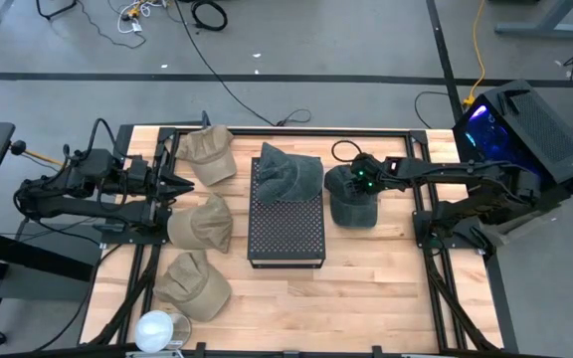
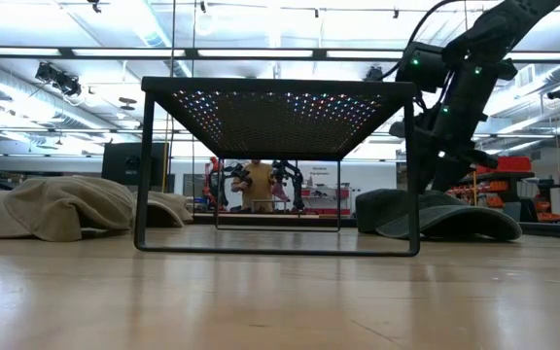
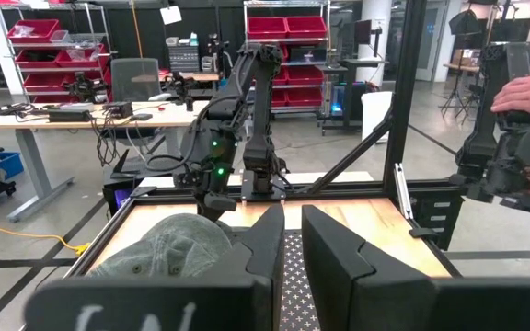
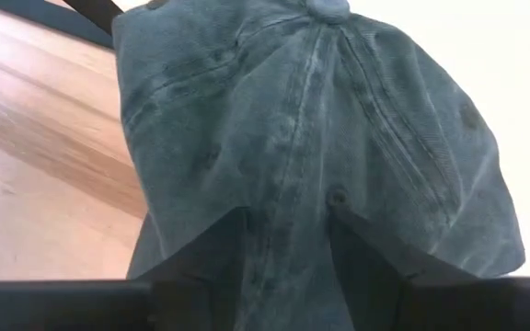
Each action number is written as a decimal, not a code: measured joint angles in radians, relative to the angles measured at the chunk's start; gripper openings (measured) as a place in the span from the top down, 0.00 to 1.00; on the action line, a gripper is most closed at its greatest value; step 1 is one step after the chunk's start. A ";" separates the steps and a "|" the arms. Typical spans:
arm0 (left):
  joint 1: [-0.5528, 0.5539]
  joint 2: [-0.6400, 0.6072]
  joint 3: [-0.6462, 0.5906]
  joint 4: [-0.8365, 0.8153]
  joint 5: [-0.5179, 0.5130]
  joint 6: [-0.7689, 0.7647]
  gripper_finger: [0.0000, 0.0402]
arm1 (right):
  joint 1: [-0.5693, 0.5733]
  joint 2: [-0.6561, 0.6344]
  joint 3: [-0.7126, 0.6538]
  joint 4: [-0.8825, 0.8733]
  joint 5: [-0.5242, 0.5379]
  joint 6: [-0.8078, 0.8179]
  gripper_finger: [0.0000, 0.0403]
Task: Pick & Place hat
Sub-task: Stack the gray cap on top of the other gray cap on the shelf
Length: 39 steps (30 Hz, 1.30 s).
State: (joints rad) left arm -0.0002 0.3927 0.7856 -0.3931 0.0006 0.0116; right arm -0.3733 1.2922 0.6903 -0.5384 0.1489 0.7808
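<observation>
The right end effector [image 4: 288, 241] presses down on the crown of a dark green hat [image 1: 352, 197], its fingers [image 4: 212, 246] set apart with a fold of fabric between them. That hat lies on the counter [image 1: 366, 288] at three o'clock from the perforated black stand [image 1: 286, 237], which carries a second green hat [image 1: 288, 175]. The left end effector [image 1: 189, 184] waits at nine o'clock among three tan hats [image 1: 199, 224], fingers nearly together, holding nothing.
</observation>
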 joint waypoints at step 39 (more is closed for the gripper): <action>0.000 0.000 0.000 0.000 0.000 0.000 0.88 | 0.000 -0.094 0.001 -0.009 -0.018 -0.017 0.99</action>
State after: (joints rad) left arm -0.0002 0.3927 0.7856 -0.3932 0.0010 0.0116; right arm -0.3732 1.1987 0.6916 -0.5476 0.1310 0.7640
